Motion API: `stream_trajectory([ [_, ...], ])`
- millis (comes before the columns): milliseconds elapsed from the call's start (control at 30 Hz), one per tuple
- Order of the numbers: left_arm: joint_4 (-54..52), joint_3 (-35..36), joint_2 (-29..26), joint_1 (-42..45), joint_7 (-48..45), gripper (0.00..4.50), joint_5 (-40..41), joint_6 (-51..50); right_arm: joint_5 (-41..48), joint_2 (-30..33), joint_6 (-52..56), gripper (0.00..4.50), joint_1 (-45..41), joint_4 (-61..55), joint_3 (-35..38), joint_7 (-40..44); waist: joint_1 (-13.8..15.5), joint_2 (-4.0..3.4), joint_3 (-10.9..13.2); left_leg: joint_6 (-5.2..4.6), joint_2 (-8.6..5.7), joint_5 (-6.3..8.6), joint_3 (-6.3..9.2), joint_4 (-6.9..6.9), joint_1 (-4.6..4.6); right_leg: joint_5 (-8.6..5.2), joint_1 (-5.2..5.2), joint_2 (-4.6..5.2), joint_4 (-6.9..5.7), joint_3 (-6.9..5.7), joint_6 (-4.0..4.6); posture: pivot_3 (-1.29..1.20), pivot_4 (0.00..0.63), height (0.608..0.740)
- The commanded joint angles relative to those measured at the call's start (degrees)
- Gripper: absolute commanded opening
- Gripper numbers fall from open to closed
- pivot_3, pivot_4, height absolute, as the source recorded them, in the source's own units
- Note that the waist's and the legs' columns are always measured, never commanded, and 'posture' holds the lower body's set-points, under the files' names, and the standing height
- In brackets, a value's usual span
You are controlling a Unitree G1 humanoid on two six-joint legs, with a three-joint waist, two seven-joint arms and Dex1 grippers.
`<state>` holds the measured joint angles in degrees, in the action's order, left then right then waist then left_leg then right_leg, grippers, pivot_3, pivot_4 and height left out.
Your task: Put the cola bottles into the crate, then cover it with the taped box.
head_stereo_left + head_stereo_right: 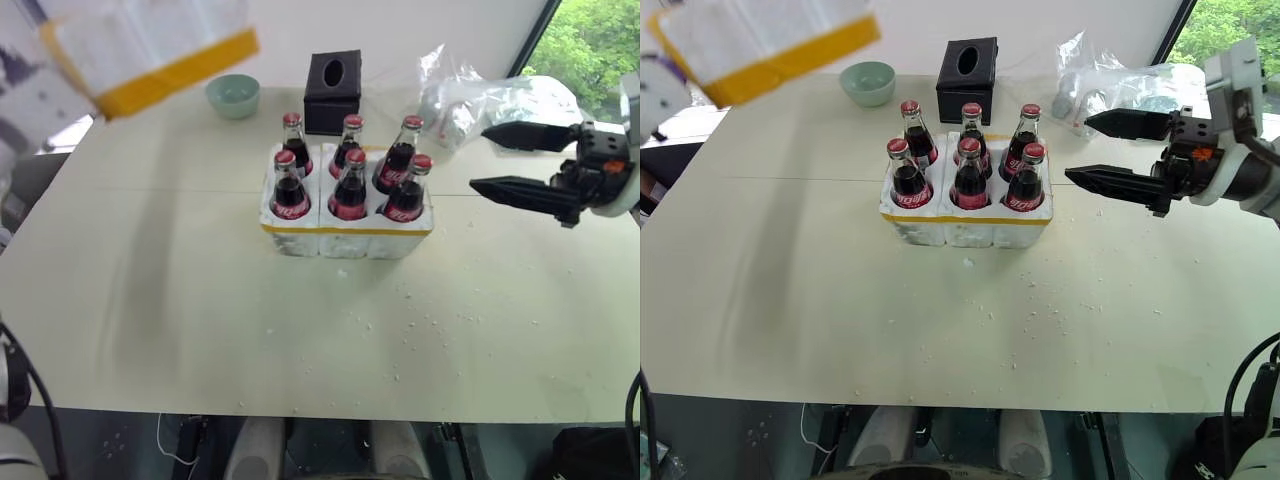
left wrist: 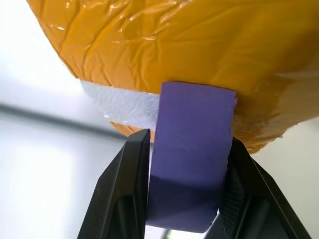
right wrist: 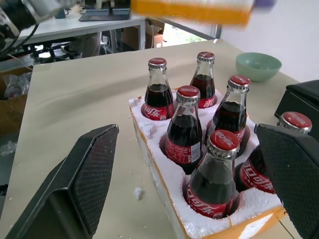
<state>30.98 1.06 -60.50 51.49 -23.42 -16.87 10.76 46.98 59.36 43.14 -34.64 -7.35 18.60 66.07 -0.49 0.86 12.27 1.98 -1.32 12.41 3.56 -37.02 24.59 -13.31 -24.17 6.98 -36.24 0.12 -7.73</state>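
Head views: your left gripper holds the taped box raised at the far left, well above the table and tilted. All six cola bottles stand upright in the crate at mid-table. Your right gripper reaches in level from the right, fingers spread wide and empty, near the crate but apart from it.

Left wrist view: both fingers are clamped on a purple tab, apparently fixed to the box's yellow tape.

Right wrist view: the open fingers frame the bottles; the box's edge hangs blurred above.
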Motion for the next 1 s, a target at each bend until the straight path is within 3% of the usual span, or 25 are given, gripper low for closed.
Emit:
stream_trajectory([
  [33,-2.69,-1.62,2.51,5.59,-2.57,1.78,0.68,1.66,-0.38,1.11,-1.15,4.5,0.42,-0.1,2.57,-0.4,-0.14,0.0,0.0,0.0,0.0,0.0,0.0,0.0,-0.01,0.0,0.0,0.0,-0.02,0.0,0.0,0.0,0.15,0.737],
  [367,-7.95,-6.64,10.48,8.88,-12.39,1.78,3.49,14.18,-1.06,2.93,-0.49,4.5,4.68,-0.09,7.04,-1.43,-0.61,0.0,0.01,-0.02,0.03,-0.01,0.0,-0.02,-0.02,0.01,-0.03,-0.06,-0.05,0.07,0.0,0.0,0.15,0.737],
  [733,4.18,-7.36,11.15,13.02,-13.16,1.78,3.11,28.29,0.11,3.03,0.47,4.5,6.76,-1.34,9.48,-3.05,-0.26,0.0,0.01,-0.02,0.04,-0.01,-0.02,-0.08,-0.03,0.02,-0.01,-0.08,-0.06,0.1,0.01,0.0,0.15,0.737],
  [1000,7.74,-5.98,14.29,16.57,-10.37,1.78,4.06,29.59,0.56,2.95,0.53,4.5,7.23,-1.88,9.9,-3.74,-0.25,0.0,0.01,-0.03,0.03,-0.01,-0.01,-0.11,-0.01,0.04,0.01,-0.08,-0.06,0.11,-0.03,0.0,0.15,0.737],
])
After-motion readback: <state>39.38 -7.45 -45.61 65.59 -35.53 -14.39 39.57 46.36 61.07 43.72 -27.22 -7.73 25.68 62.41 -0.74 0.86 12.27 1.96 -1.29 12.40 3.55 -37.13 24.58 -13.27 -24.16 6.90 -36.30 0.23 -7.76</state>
